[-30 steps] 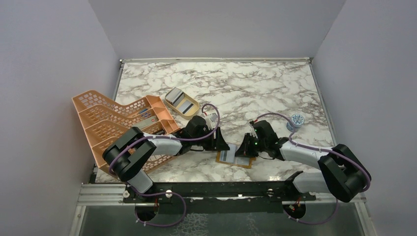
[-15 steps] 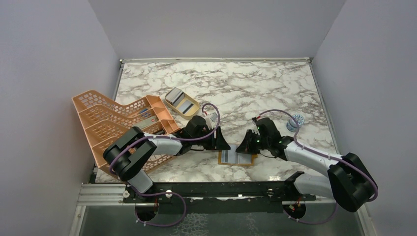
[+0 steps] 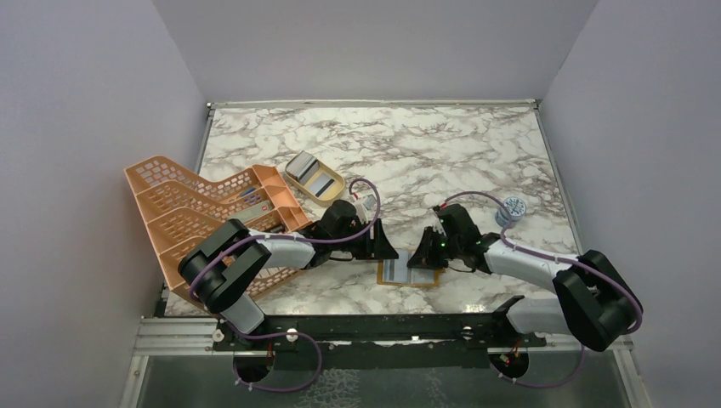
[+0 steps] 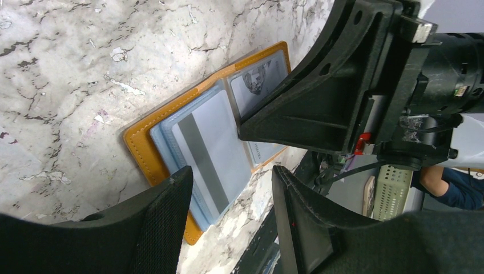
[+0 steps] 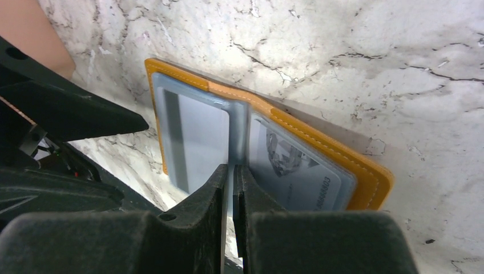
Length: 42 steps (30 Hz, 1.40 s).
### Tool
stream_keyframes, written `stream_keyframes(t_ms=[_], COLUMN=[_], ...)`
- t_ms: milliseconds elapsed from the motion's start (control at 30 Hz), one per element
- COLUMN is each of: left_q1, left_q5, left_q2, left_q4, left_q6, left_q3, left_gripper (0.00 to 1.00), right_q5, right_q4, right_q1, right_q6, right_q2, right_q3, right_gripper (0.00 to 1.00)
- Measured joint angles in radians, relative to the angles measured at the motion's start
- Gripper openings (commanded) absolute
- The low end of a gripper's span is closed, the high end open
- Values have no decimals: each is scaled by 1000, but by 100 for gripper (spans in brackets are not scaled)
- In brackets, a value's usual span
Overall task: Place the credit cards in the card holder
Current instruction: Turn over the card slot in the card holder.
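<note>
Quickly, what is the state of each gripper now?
Left gripper: open, holding nothing, over the mustard-orange leather-like folding wallet.
Right gripper: shut on a thin pale sheet at the wallet's fold; card or pocket leaf, unclear.

Peach lattice rack (image 3: 200, 212) beside a tan dish (image 3: 314, 177); small bluish round object (image 3: 513, 206) well apart
</note>
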Motion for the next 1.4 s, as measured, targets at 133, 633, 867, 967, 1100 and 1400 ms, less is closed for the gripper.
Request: stream_keyframes(t_ms=[133, 633, 867, 967, 1100, 1400], left_q1=[0, 0, -2, -4, -9, -24], left_q5=[0, 3, 10, 13, 17, 33], left_q2=[0, 22, 55, 55, 55, 55], left_q4=[2, 54, 74, 83, 91, 97], left_q6=[-3, -34, -50, -59, -67, -82], left_q3=[-1, -9, -9, -9, -9, -6], left_gripper=[56, 54, 48, 43, 38, 39], right_q5=[0, 1, 1, 1, 1, 55], right_q4=[10, 38, 53, 54, 52, -46], right_q1=[1, 5, 6, 6, 6, 6], right_q6=[0, 1, 2, 2, 2, -6], right_q2=[20, 21, 21, 21, 15, -141], right_q3=[-5, -19, -25, -25, -26, -21], right_gripper=[9, 8, 8, 8, 12, 36])
